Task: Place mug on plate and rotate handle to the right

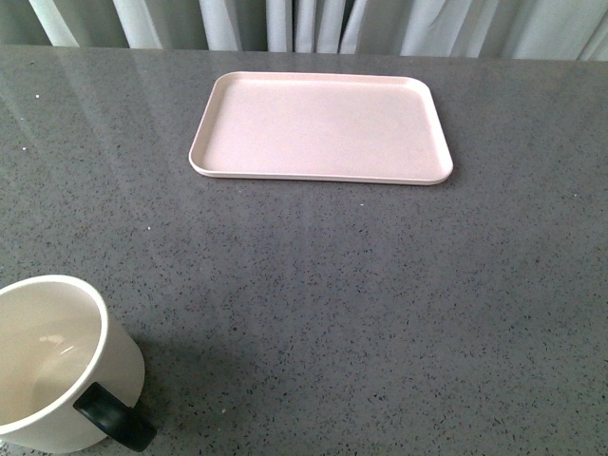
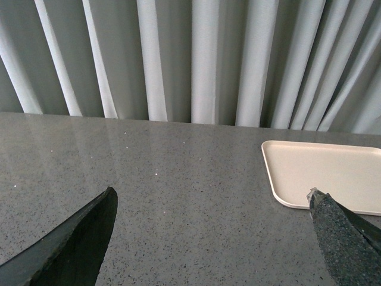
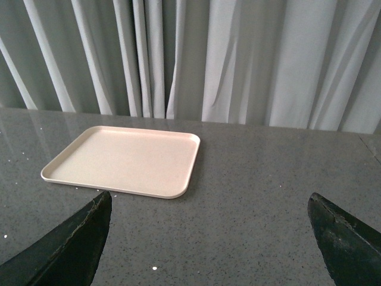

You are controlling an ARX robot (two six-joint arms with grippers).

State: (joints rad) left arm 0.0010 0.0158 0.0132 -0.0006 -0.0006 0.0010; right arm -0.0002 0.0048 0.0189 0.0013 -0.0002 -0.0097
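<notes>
The cream-white mug stands upright at the table's near left corner, its black handle pointing to the near right; its smiley face is hidden. The empty pale pink plate lies far across the table, a little right of centre; it also shows in the left wrist view and the right wrist view. Neither gripper shows in the front view. My left gripper is open over bare table, the plate by its one fingertip. My right gripper is open and empty, the plate beyond it.
The table is a grey speckled stone top. Pale pleated curtains hang along its far edge.
</notes>
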